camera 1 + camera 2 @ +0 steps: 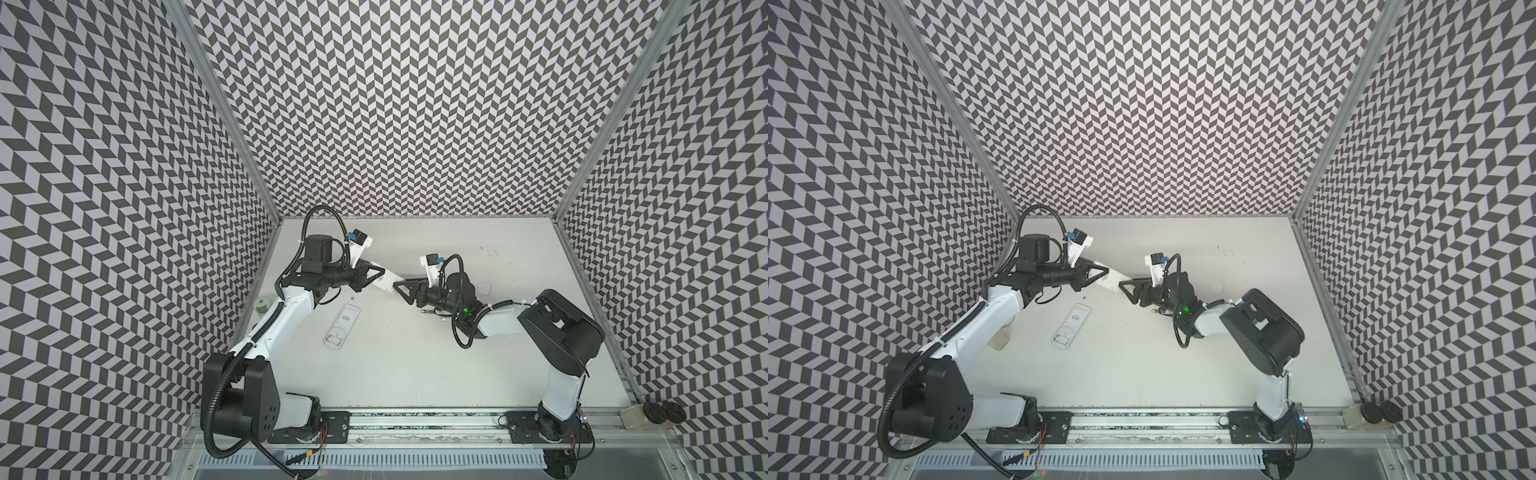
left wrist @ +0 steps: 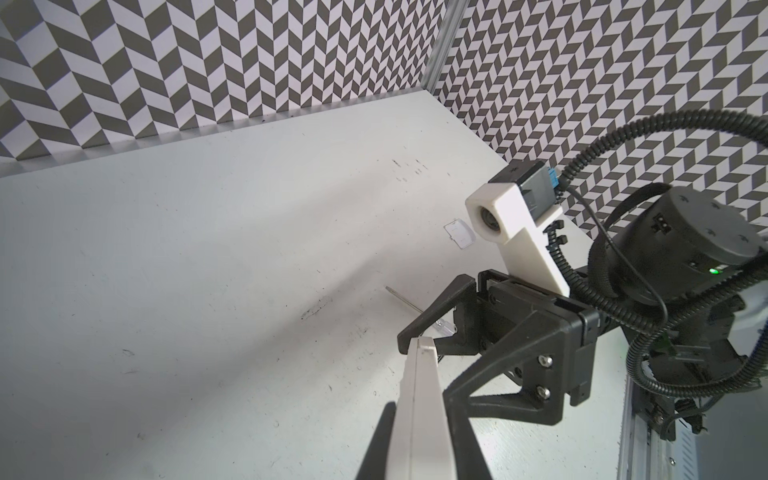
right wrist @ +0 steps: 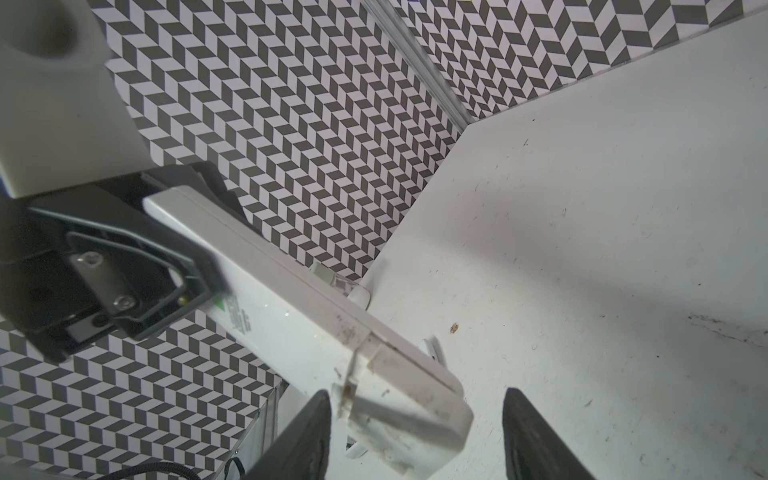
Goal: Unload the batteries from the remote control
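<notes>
Two remotes on my feed: nearest, the loose remote (image 1: 341, 324) lies flat on the table (image 1: 415, 374), and just past it a black, gold-tipped battery (image 1: 424, 310) lies below the right gripper (image 3: 415, 395). Farther back the left gripper (image 1: 376, 274) clamps the held remote (image 1: 388, 282) in the air; right jaws released, straddling its free end.

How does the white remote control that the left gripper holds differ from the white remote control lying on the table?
The held white remote control is off the table, clamped in the left gripper; the lying white remote control rests flat. The held one's free end sits between the open jaws of the right gripper; no gripper is near the lying one. Both are long, slim and show a printed label.
</notes>
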